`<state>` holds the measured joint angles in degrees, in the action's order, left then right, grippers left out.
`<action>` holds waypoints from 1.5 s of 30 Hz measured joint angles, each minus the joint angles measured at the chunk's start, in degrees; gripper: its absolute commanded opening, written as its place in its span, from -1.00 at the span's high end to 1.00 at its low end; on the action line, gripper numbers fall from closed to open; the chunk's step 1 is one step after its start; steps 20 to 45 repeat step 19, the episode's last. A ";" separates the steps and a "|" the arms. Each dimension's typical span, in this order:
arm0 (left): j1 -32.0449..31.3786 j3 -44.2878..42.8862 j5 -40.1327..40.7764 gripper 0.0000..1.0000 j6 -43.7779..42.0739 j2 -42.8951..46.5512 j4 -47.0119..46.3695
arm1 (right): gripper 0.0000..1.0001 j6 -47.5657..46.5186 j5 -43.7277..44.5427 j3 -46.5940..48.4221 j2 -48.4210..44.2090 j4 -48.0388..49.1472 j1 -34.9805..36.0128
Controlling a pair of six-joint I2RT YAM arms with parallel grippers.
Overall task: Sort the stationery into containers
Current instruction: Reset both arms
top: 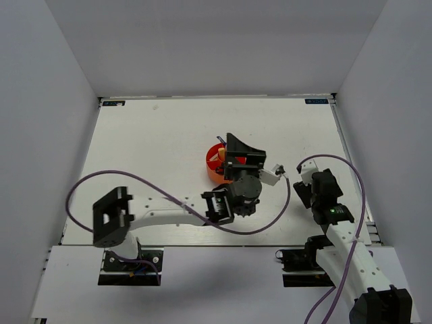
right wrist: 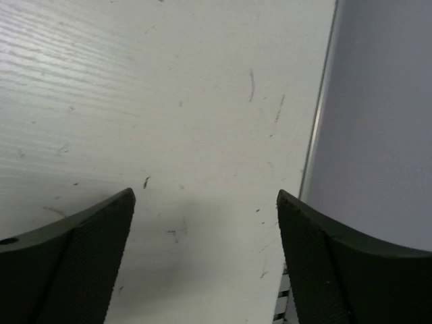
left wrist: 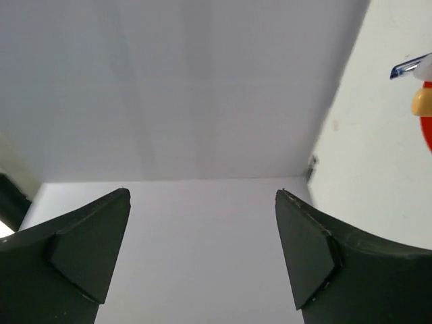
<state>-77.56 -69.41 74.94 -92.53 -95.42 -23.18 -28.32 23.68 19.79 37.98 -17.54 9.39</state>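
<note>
The orange-red tub sits mid-table, its right side hidden under my left arm. My left gripper is open and empty just right of and above it, pointing at the back wall. In the left wrist view the left gripper frames only bare wall. At that view's right edge are a blue pen tip, a beige piece and the tub rim. My right gripper is open and empty over bare table near the right wall, as the right wrist view shows. The other stationery is hidden.
White walls enclose the table on the left, back and right. The right wall's base runs close beside my right gripper. A purple cable loops from the left arm across the near table.
</note>
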 measured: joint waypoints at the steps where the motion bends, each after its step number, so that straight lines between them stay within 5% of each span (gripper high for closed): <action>1: -0.04 -0.37 0.28 -0.98 4.00 2.64 3.34 | -0.81 -0.04 -0.85 0.17 0.07 -0.76 0.00; 4: 0.57 -7.89 -0.52 -0.98 28.24 9.62 27.61 | -0.81 0.20 -4.24 1.49 0.79 -2.91 0.02; 7: 6.80 -22.73 -14.62 -0.98 58.73 12.63 55.41 | -0.81 1.20 -7.67 3.61 1.64 -5.22 0.00; 11: 25.86 -10.19 -35.12 -0.98 81.29 28.72 67.32 | -0.81 3.98 -12.61 7.67 3.45 -7.50 0.00; 15: 43.47 6.40 -59.04 -0.98 93.02 40.85 69.90 | -0.81 8.74 -16.96 12.28 5.60 -9.90 0.00; 19: 57.22 18.84 -77.99 -0.98 98.79 45.48 69.22 | -0.81 13.35 -21.55 16.72 7.15 -11.13 0.02; 45: 57.22 18.84 -77.99 -0.98 98.79 45.48 69.22 | -0.81 13.35 -21.55 16.72 7.15 -11.13 0.02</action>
